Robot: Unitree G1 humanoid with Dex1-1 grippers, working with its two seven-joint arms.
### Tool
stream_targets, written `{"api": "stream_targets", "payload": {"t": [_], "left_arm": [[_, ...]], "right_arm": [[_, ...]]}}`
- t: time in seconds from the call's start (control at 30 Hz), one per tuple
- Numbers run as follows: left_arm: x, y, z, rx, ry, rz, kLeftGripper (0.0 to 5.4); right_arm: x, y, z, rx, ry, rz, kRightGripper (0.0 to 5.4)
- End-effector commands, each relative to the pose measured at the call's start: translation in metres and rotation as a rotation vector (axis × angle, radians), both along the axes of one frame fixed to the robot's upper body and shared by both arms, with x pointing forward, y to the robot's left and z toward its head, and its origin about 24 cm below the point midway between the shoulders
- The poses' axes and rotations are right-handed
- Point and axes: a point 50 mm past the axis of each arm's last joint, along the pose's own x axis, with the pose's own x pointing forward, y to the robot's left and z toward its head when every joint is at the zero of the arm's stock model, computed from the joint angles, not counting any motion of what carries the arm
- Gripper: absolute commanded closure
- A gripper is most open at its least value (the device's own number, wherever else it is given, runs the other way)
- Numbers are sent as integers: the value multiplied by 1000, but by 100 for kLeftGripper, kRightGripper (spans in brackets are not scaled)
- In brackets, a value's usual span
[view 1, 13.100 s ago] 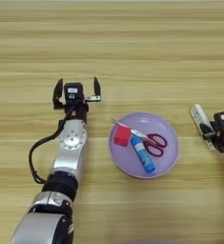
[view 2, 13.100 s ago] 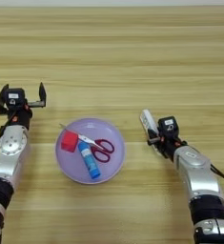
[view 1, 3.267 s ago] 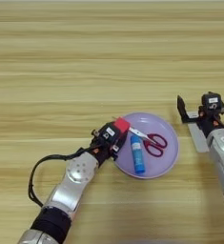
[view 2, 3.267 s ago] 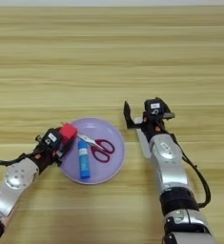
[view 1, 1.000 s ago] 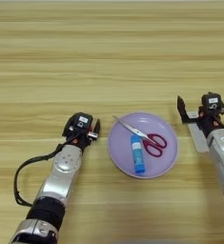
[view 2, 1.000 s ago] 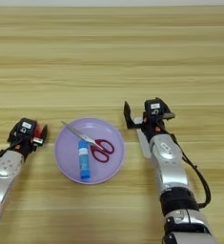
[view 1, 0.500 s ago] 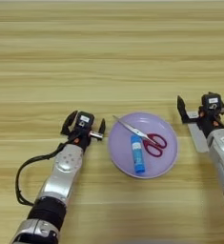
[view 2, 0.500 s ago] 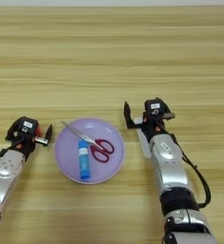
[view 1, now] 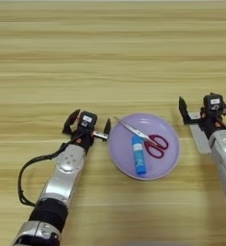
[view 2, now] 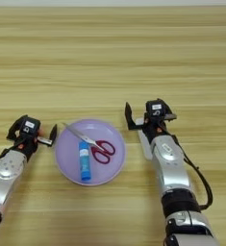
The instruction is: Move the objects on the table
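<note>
Two grippers flank a purple plate point(view 1: 168, 158) on the wooden table point(view 1: 109, 57).

Left gripper point(view 1: 88, 127), at the plate's 9 o'clock, has its fingers spread wide, holding nothing visible. Blue glue stick point(view 1: 138, 155) and red-handled scissors point(view 1: 145, 140) lie on the plate. Right gripper point(view 1: 201, 108), at 3 o'clock, is spread open above the white remote point(view 1: 199, 138).

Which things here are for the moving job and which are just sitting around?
For the job: blue glue stick, red-handled scissors, white remote-like device, wooden table, open left claw, open right claw.
Also for the job: purple plate, holding the glue stick and scissors.
</note>
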Motion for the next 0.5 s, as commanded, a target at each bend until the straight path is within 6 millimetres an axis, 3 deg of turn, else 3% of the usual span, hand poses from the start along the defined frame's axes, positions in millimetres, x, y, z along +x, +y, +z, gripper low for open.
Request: {"api": "stream_targets", "payload": {"t": [0.03, 0.5], "left_arm": [[2, -2, 4, -7, -22, -11, 3], [5, 0, 11, -45, -72, 34, 3]], "right_arm": [[1, 0, -1, -1, 6, -3, 0], [0, -1, -1, 1, 9, 2, 0]]}}
